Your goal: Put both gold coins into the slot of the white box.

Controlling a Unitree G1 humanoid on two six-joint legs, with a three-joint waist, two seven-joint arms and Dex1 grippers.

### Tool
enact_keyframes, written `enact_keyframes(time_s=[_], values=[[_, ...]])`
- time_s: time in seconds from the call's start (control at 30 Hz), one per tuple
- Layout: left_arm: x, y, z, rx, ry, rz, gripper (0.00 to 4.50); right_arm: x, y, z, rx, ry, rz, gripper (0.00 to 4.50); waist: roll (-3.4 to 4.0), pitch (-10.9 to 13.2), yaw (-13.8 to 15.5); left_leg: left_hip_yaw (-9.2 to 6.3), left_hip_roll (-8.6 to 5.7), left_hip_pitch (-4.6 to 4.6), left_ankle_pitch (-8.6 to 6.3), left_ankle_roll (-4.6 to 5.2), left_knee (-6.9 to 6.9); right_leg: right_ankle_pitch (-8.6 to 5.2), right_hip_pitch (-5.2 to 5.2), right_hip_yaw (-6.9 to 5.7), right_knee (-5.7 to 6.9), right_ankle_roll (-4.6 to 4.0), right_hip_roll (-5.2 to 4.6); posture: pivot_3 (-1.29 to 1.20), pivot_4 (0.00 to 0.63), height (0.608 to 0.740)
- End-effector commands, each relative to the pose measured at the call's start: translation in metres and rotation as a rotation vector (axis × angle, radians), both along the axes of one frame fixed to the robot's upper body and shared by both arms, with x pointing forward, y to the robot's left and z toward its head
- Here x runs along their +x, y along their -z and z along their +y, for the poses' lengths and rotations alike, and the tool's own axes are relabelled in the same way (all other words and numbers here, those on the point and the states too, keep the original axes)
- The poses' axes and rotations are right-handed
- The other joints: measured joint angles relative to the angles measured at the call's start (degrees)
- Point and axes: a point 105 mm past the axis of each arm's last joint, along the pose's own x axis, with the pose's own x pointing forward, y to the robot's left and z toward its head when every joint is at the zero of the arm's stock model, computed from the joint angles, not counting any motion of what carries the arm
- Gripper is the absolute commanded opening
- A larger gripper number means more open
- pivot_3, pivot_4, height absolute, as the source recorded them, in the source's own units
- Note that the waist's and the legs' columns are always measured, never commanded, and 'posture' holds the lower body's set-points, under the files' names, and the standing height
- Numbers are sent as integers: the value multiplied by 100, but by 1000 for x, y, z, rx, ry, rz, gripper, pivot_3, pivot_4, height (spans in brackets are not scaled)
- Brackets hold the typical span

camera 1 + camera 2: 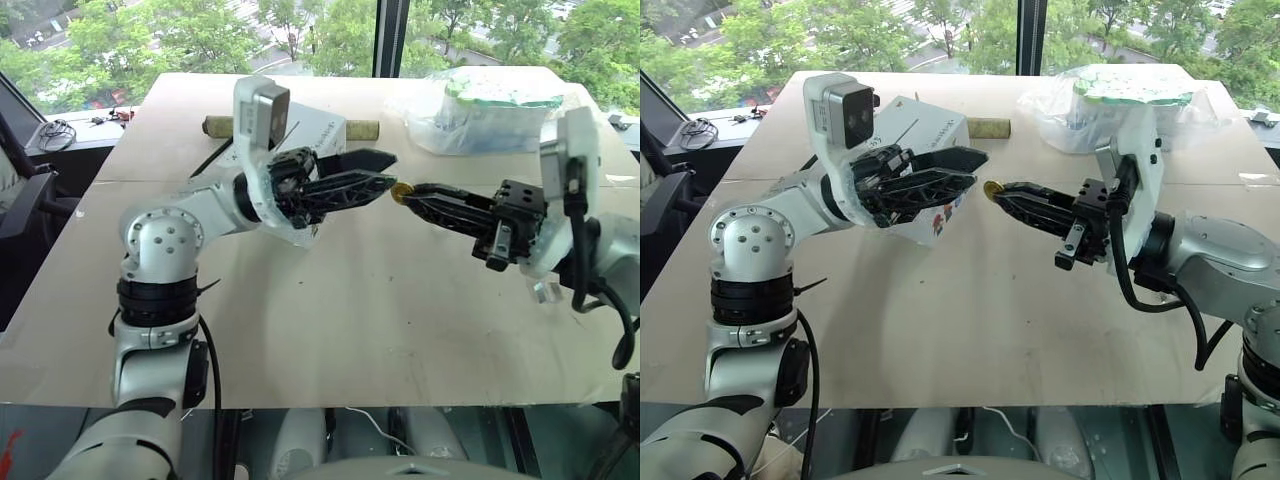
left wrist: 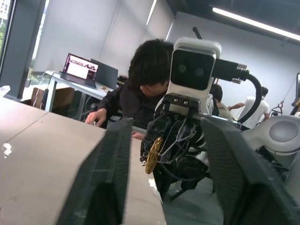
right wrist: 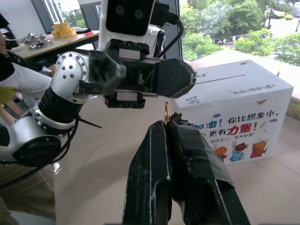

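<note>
The right gripper (image 1: 412,193) is clamped on one gold coin (image 1: 402,191), which stands out from the very tips of its black fingers, edge-on and pinched only by a small part of its rim. Facing it, the left gripper (image 1: 385,172) holds nothing; its jaws stand apart with the coin just in front of the gap, as the left wrist view shows with the coin (image 2: 153,154) framed between the two dark fingers. The two grippers meet in mid-air above the table (image 1: 330,330), tip to tip, which reads as a hand-over about to happen.

The main risk lies in that transfer. The coin is thin and smooth and held by so little of its edge that a slightly skewed approach by the left jaws could knock it loose before they bite. If the right fingers let go before the left ones have closed, the coin would drop to the table and could roll off.

The white box (image 1: 930,135) sits behind the left arm, its slot (image 3: 220,78) a thin line along the top face. The left forearm is close to the box, so a swing toward the slot could nudge it out of position.

A plastic-wrapped bundle (image 1: 480,110) lies further back on the right, well clear
</note>
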Motion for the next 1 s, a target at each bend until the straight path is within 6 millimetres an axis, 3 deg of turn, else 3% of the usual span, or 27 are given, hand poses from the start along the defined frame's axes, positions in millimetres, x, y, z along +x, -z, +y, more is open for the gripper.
enact_keyframes(time_s=[0.03, 0.23, 0.27, 0.33, 0.8, 0.9, 0.97, 1.0], values=[[-10, -7, -3, 2, 28, -55, 2498, -4, -12, 1, 28, -17, -41, 0, 0, 0, 0, 1, 0, 0, 0, 0, 1, 0, 0, 1, 0, 0, 0, 0, 150, 740], [-13, -3, -3, 17, 52, -54, 2498, -6, -13, 3, 28, -30, -39, 0, 0, 0, 1, 0, 0, 0, 0, 0, 2, 0, 0, 1, 2, 0, 0, 0, 150, 740], [-13, -3, -3, 16, 51, -53, 2078, -6, -13, 3, 25, -32, -40, 0, 0, 0, 1, 1, 0, 0, 0, 0, 2, 0, 0, 1, 2, 0, 0, 0, 150, 740], [-12, -4, -2, 16, 39, -63, 1656, -7, -13, 3, 24, -35, -39, 0, 0, 0, 1, 1, 0, 0, 0, 0, 2, 0, 0, 1, 2, 0, -1, 0, 150, 740], [-12, 1, 2, 34, 56, -69, 1656, -10, -16, 3, 34, -50, -33, 0, 0, 0, 1, 0, 0, 0, 0, 0, 3, 0, 0, 1, 2, 0, -1, 0, 150, 740], [-14, 2, 2, 31, 74, -71, 956, -11, -17, 4, 35, -56, -35, 0, 0, 0, 2, 1, 0, 0, 0, 0, 3, 0, 0, 1, 2, 0, -1, 0, 150, 740], [-13, 1, 2, 24, 71, -69, 24, -12, -17, 5, 34, -64, -34, 0, 0, 0, 1, 0, 0, 0, 0, 0, 3, 0, 0, 1, 2, 0, -1, 0, 150, 740], [-12, 1, 3, 22, 72, -68, 24, -13, -17, 5, 34, -68, -33, 0, 0, 0, 1, 1, 0, 0, 0, 0, 3, 0, 0, 1, 2, 0, -1, 0, 150, 740]])
